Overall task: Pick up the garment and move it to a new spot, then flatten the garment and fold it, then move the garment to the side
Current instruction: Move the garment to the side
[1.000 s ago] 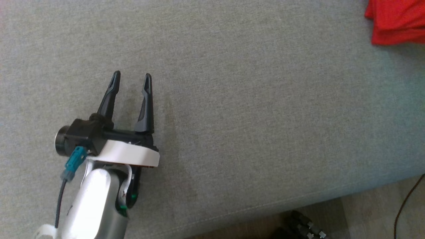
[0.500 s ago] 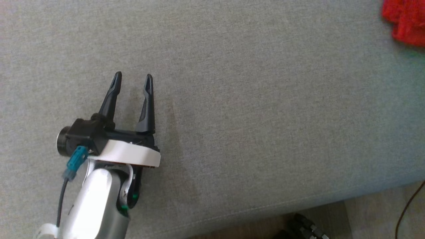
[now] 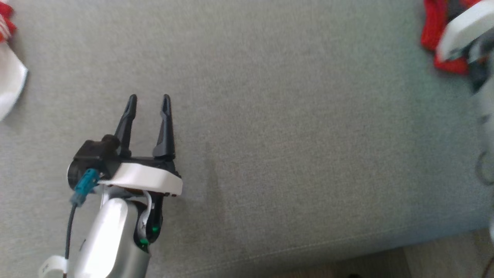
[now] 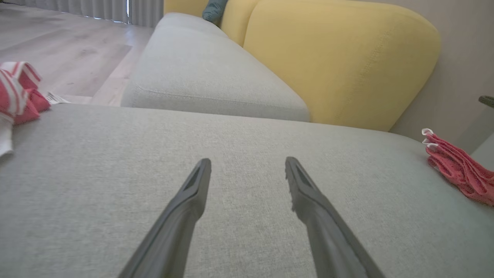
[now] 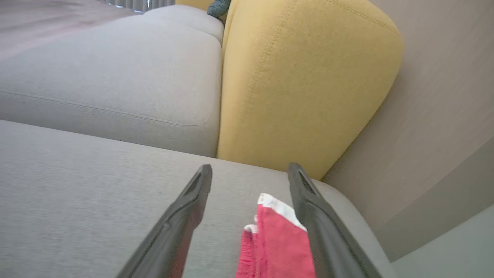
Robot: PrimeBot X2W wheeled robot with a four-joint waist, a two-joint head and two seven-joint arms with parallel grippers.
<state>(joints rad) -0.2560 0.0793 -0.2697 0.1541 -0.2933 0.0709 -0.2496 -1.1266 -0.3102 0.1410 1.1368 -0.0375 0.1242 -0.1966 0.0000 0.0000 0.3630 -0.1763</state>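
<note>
The garment [image 3: 430, 27] is a red cloth with a white trim, lying folded in layers at the far right corner of the grey seat cushion [image 3: 293, 127]. It also appears at the right edge of the left wrist view, garment [image 4: 459, 170]. In the right wrist view my right gripper [image 5: 247, 170] is open, with the garment [image 5: 278, 243] lying low between its fingers, close against the right one. The right arm's pale wrist [image 3: 461, 29] is blurred over the garment. My left gripper [image 3: 148, 101] hovers open over bare cushion, far left of the garment, with nothing between its fingers [image 4: 193, 193].
A red-and-white striped cloth [image 4: 15, 88] lies at the cushion's left end, cloth [image 3: 9, 77]. A yellow backrest [image 5: 305, 81] stands just behind the garment, with a wall [image 5: 440, 96] to its right. A second grey seat [image 4: 200, 73] lies beyond. The cushion's front edge [image 3: 308, 247] runs along the bottom.
The head camera has shifted, bringing the striped cloth in at the left. The right arm's pale wrist has come into view over the garment. The left gripper stays open where it was.
</note>
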